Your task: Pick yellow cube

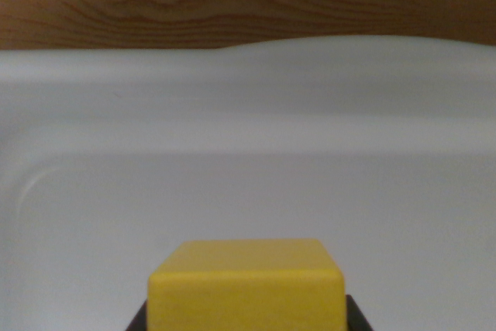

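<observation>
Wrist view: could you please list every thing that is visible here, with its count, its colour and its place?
cube: one, yellow, bottom centre of the picture, cut off by the lower edge.
tray: one, white, fills the middle of the picture behind and under the cube; its raised rim runs across the upper part.
wooden surface: one, brown with visible grain, a strip along the top, beyond the tray's rim.
gripper: one, dark; only two small corners show, at the wrist view's left and right of the cube's base. They sit close against the cube's sides, and hold it.
</observation>
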Robot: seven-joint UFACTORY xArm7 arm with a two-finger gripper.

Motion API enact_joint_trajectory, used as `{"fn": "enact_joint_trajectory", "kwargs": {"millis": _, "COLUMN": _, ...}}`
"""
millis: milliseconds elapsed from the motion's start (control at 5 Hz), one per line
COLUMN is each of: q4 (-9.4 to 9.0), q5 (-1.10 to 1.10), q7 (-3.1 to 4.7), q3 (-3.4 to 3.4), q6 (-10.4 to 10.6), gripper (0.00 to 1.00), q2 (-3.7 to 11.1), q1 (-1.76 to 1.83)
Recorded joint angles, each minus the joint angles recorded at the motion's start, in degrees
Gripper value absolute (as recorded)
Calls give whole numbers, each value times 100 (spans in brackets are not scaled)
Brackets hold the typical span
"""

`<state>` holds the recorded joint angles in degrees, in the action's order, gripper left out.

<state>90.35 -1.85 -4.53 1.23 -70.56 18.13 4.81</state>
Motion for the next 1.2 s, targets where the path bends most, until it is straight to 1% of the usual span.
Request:
{"fn": "enact_joint_trajectory", "kwargs": {"millis": 200, "q4": 0, "q5": 0, "q7": 0, "q3": 0, "q6": 0, "gripper": 100, "q2": 0, "q1": 0}}
{"fn": "enact_joint_trajectory", "kwargs": {"millis": 400, "q4": 142, "q5": 2, "q7": -7, "q3": 0, "q6": -225, "gripper": 100, "q2": -83, "q1": -1}}
{"fn": "enact_joint_trajectory", "kwargs": {"millis": 600, "q4": 142, "q5": 2, "q7": -7, "q3": 0, "q6": -225, "gripper": 100, "q2": -83, "q1": -1}}
{"fn": "enact_joint_trajectory", "kwargs": {"millis": 800, "q4": 276, "q5": 5, "q7": -14, "q3": -1, "q6": -438, "gripper": 100, "q2": -162, "q1": -1}}
{"fn": "enact_joint_trajectory", "kwargs": {"millis": 1000, "q4": 276, "q5": 5, "q7": -14, "q3": -1, "q6": -438, "gripper": 100, "q2": -162, "q1": -1}}
{"fn": "enact_joint_trajectory", "kwargs": {"millis": 1200, "q4": 395, "q5": 7, "q7": -21, "q3": -1, "q6": -627, "gripper": 100, "q2": -232, "q1": -2}}
